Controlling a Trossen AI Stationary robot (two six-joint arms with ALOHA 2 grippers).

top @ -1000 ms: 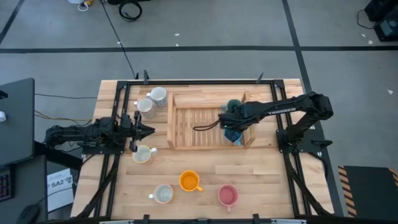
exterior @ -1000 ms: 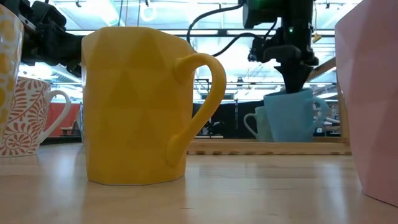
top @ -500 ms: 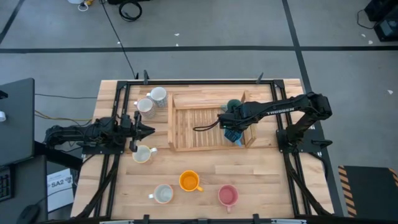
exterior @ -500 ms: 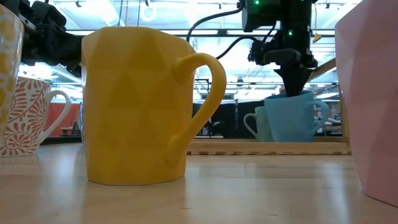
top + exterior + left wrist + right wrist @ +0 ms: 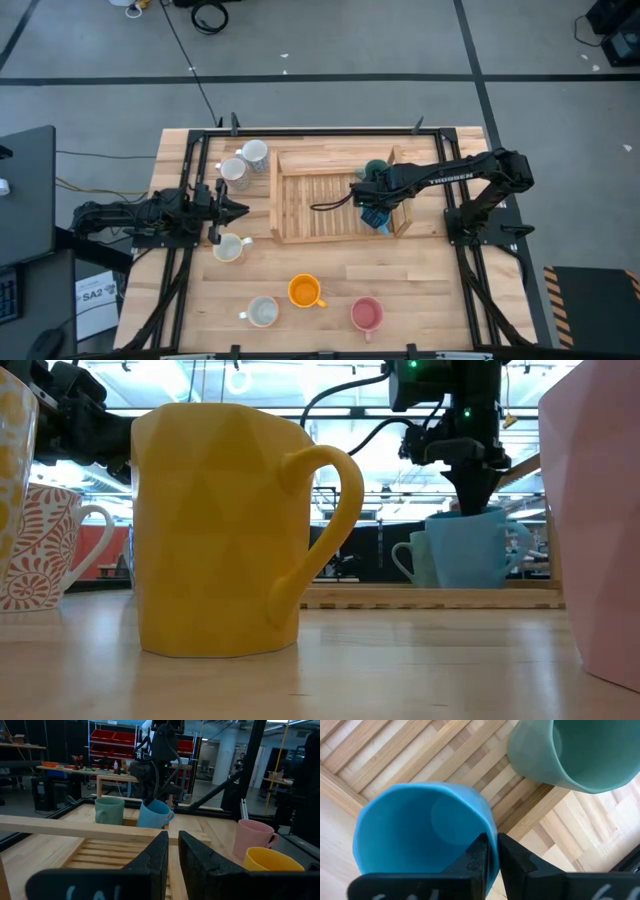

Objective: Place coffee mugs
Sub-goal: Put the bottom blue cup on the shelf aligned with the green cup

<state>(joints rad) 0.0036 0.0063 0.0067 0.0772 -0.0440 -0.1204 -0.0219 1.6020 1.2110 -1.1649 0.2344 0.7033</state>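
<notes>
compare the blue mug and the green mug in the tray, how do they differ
The blue mug is gripped at its rim by the right gripper and leans; the green mug stands upright and free. The blue one is brighter, the green a muted teal. Both are in the wooden tray, side by side at its right end.

We count eight mugs: one orange mug [image 5: 304,291], one pink mug [image 5: 366,314], one blue mug [image 5: 375,217], one dark green mug [image 5: 376,168], one cream mug [image 5: 228,247], and three whitish-grey mugs [image 5: 253,152]. We count one slatted wooden tray [image 5: 310,205] and two robot arms.
</notes>
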